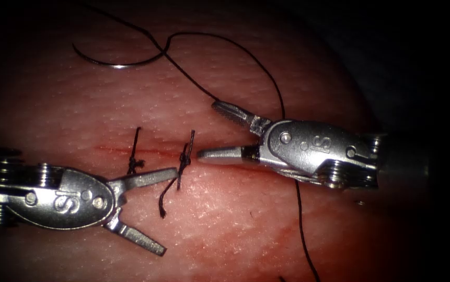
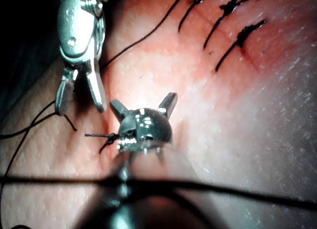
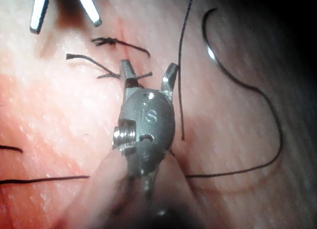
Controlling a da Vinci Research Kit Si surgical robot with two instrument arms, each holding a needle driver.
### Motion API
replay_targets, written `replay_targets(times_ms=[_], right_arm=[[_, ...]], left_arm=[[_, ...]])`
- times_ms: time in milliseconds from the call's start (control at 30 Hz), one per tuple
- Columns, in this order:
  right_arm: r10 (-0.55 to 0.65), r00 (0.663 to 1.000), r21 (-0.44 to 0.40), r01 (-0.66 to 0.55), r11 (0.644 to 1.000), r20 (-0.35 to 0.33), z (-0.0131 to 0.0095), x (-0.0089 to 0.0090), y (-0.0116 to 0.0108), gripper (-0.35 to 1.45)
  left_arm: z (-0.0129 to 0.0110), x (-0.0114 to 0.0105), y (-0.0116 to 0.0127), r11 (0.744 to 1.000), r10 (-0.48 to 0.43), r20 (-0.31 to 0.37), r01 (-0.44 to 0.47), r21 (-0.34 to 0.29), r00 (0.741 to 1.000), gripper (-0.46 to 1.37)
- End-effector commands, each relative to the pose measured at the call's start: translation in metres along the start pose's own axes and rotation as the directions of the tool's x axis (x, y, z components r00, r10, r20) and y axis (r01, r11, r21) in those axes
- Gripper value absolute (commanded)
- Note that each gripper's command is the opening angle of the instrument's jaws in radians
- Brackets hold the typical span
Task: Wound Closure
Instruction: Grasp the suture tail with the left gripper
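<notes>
A surgical training bench in a lab: a slab of pale pink tissue under a tight spotlight, dark all around, with black knotted stitches closing its cut.

silver tools, stamped "SI", screws

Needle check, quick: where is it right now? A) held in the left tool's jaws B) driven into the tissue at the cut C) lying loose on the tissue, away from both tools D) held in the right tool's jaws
C: the needle lies free on the tissue above the cut, thread trailing from it; the left tool and right tool both stand with jaws open, holding nothing.
</notes>
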Motion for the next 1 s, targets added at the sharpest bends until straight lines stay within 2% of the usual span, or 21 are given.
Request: replay_targets(times_ms=[33, 333, 600, 767, 933, 1000], right_arm=[[0.000, 1.000, 0.000, 0.000, 1.000, 0.000, 0.0000, 0.0000, 0.0000, 0.72], [0.000, 1.000, -0.001, 0.000, 1.000, 0.000, 0.0000, 0.0001, -0.0002, 0.71], [-0.001, 1.000, -0.001, 0.001, 1.000, 0.000, 0.0000, 0.0001, -0.0003, 0.70], [-0.001, 1.000, -0.001, 0.001, 1.000, -0.001, 0.0000, 0.0000, -0.0003, 0.70], [-0.001, 1.000, -0.004, 0.001, 1.000, 0.000, 0.0000, -0.0001, -0.0003, 0.70], [-0.002, 1.000, -0.006, 0.002, 1.000, 0.001, -0.0001, -0.0001, -0.0003, 0.70]], left_arm=[[0.0005, -0.0002, 0.0000, 1.000, 0.019, 0.015, -0.019, -0.003, 1.000, 0.61], [0.0027, -0.0027, -0.0002, 0.996, 0.089, 0.097, -0.091, 0.019, 0.991, 0.59], [0.0039, -0.0040, -0.0005, 0.989, 0.143, 0.136, -0.147, 0.021, 0.980, 0.55], [0.0043, -0.0041, 0.0000, 0.983, 0.184, 0.131, -0.186, 0.001, 0.974, 0.43], [0.0042, -0.0040, 0.0001, 0.972, 0.231, 0.107, -0.233, 0.003, 0.967, 0.06], [0.0040, -0.0040, 0.0001, 0.971, 0.237, 0.102, -0.238, 0.004, 0.966, 0.08]])
